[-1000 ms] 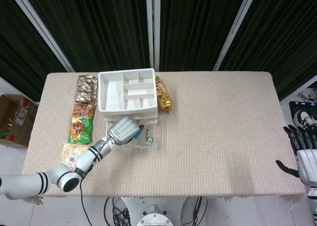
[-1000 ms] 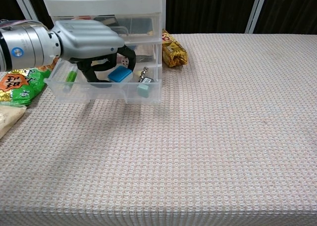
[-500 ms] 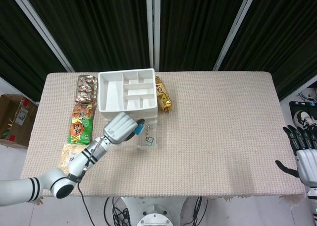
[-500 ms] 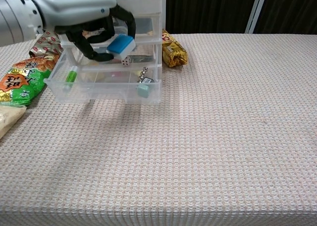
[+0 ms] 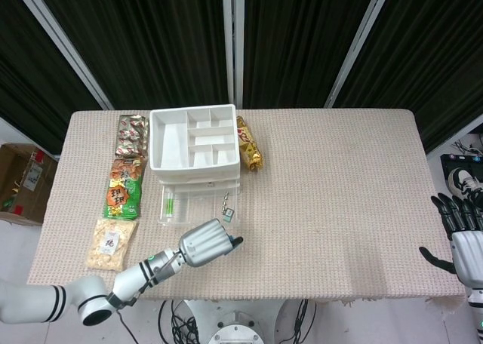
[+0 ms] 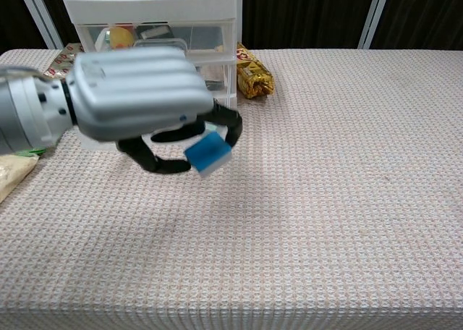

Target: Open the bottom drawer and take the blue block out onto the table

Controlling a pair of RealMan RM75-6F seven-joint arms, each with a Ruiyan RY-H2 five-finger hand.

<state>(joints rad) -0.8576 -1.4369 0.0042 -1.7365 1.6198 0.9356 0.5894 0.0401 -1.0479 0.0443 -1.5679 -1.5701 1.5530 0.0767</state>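
My left hand (image 6: 141, 106) holds the blue block (image 6: 207, 153) between its fingertips, above the table in front of the drawer unit. From the head view the left hand (image 5: 205, 243) hovers just in front of the pulled-out bottom drawer (image 5: 198, 205), and the block is hidden under it. The white drawer unit (image 5: 194, 137) stands at the back left, its clear bottom drawer open with a green item (image 5: 170, 205) and a small keychain (image 5: 228, 208) inside. My right hand (image 5: 462, 231) hangs past the table's right edge, fingers apart, holding nothing.
Snack packets (image 5: 124, 189) lie in a row left of the drawer unit. A gold packet (image 5: 249, 143) lies to its right. The woven tabletop (image 5: 339, 193) stretches wide to the right.
My left hand lifted the blue block out of the bottom drawer and carried it toward the front, over the table. The right hand stayed still.
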